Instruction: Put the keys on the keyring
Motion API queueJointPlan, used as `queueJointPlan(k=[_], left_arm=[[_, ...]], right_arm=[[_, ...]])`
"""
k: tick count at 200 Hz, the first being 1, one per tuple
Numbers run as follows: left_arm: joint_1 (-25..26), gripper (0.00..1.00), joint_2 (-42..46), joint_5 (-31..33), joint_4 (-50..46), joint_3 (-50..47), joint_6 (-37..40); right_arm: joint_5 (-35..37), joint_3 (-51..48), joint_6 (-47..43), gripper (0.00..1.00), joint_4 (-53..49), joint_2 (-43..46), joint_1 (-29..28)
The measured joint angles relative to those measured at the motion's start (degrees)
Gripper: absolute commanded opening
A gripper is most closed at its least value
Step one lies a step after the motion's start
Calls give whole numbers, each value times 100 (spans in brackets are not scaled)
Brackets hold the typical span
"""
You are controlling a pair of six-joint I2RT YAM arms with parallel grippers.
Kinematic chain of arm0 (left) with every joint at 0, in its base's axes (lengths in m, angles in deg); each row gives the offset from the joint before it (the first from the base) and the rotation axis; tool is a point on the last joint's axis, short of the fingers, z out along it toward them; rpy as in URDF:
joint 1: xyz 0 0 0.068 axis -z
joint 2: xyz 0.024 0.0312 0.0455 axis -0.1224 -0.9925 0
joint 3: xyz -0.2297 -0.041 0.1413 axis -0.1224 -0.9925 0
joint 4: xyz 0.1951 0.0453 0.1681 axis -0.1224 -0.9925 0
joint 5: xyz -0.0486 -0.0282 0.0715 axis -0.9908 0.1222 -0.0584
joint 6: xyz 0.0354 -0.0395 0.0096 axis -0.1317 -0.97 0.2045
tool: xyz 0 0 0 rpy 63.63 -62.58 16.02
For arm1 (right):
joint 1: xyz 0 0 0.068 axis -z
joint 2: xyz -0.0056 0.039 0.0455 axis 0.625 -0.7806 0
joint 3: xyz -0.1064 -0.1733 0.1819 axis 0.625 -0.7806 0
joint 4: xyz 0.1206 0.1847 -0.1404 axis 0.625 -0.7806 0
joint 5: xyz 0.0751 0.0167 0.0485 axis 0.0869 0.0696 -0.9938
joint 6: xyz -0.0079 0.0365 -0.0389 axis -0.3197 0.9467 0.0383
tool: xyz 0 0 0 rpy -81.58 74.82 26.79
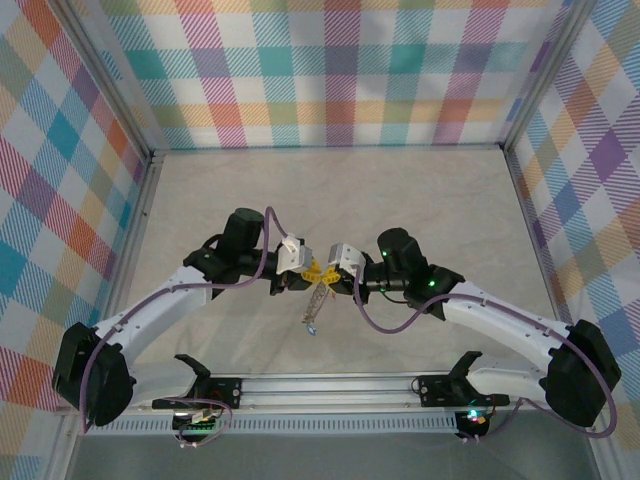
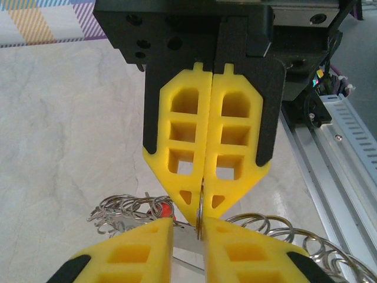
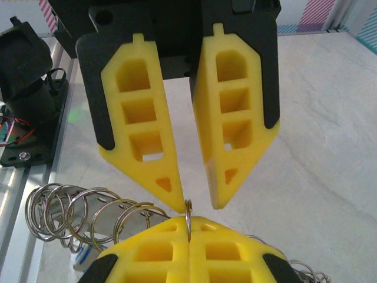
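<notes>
Right gripper [image 3: 188, 229] pinches the keyring [image 3: 188, 207] edge-on; left gripper [image 3: 198, 204] stands slightly parted astride it.

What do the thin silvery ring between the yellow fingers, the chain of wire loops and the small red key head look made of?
Thin silvery ring: looks like polished metal, with a bright glint along its edge.
Chain of wire loops: steel-like wire, shiny.
Small red key head: probably plastic; flat, dull colour, mostly hidden.
</notes>
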Motion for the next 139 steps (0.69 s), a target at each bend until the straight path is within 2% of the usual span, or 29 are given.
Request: queueJointPlan(k=[61, 72, 84, 96, 139], left_arm=[[83, 19, -66, 168, -269, 149, 164], [83, 16, -66, 168, -282, 149, 175], [90, 5, -66, 160, -295, 155, 210], [103, 0, -66, 168, -328, 164, 247], [107, 0, -85, 166, -424, 179, 275]], right_arm=[[-17, 0, 66, 0, -9, 0, 0], [-15, 0, 70, 0, -9, -2, 0], [7, 0, 87, 0, -9, -7, 0], [26, 0, 107, 0, -13, -13, 11], [48, -4, 9, 2, -66, -24, 0]])
